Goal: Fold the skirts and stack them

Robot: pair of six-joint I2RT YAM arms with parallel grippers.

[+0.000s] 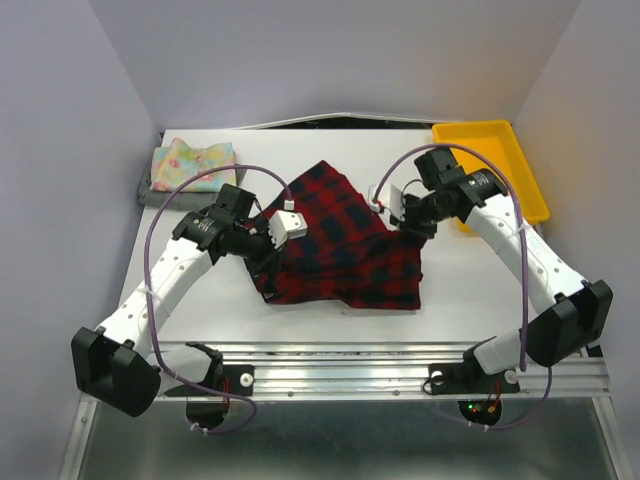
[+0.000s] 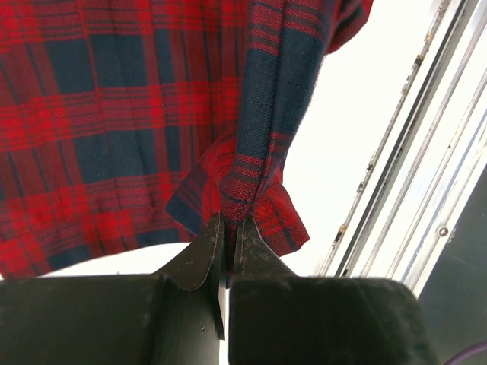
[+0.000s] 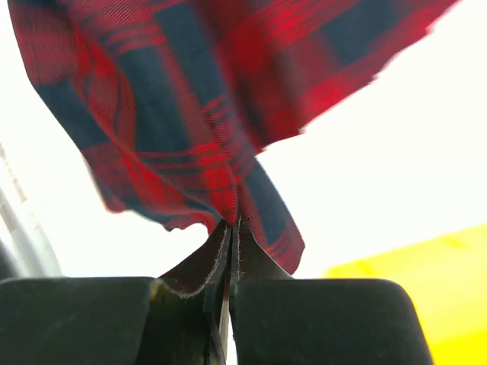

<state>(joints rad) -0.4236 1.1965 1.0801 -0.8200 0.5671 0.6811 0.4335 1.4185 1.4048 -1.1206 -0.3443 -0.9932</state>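
Table [image 1: 450,300]: skirt [image 1: 345,240] in left pincer [image 2: 227,228], right pincer [image 3: 230,228]

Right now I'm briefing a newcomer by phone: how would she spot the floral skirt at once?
On the white table, go to the far left corner, opposite the yellow tray. The floral skirt lies folded there on top of a grey skirt. It alone is pastel yellow, pink and blue; the plaid skirt in mid-table is red and dark.

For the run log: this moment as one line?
left gripper shut on plaid skirt | right gripper shut on plaid skirt | floral skirt folded on grey skirt, far left
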